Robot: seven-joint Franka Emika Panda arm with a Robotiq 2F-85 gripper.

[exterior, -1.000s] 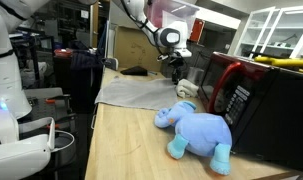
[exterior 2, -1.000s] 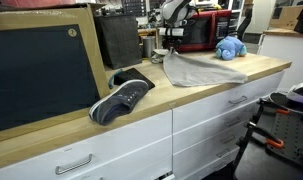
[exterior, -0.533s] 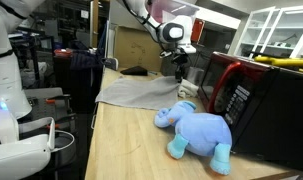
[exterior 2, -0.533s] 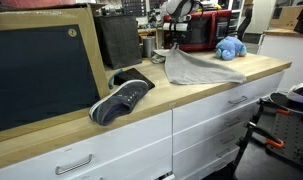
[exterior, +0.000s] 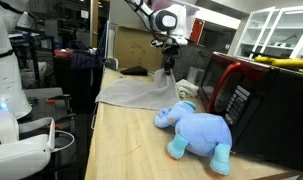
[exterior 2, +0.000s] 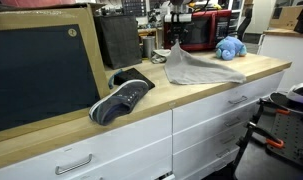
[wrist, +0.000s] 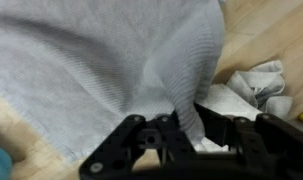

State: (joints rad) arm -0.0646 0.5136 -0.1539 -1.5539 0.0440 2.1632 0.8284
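Bare worktop (exterior: 126, 140) lies open beside the grey cloth (exterior: 136, 93); a blue plush elephant (exterior: 198, 130) and a red microwave (exterior: 236, 95) block one side.

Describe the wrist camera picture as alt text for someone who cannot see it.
A black gripper, shut, pinches a raised fold of a grey knitted cloth that spreads over a wooden table. A crumpled white cloth lies on the table beside the gripper.

End effector (wrist: 183, 118) pinches a fold of grey cloth (wrist: 91, 60) — white crumpled rag (wrist: 253, 85) just beside it.
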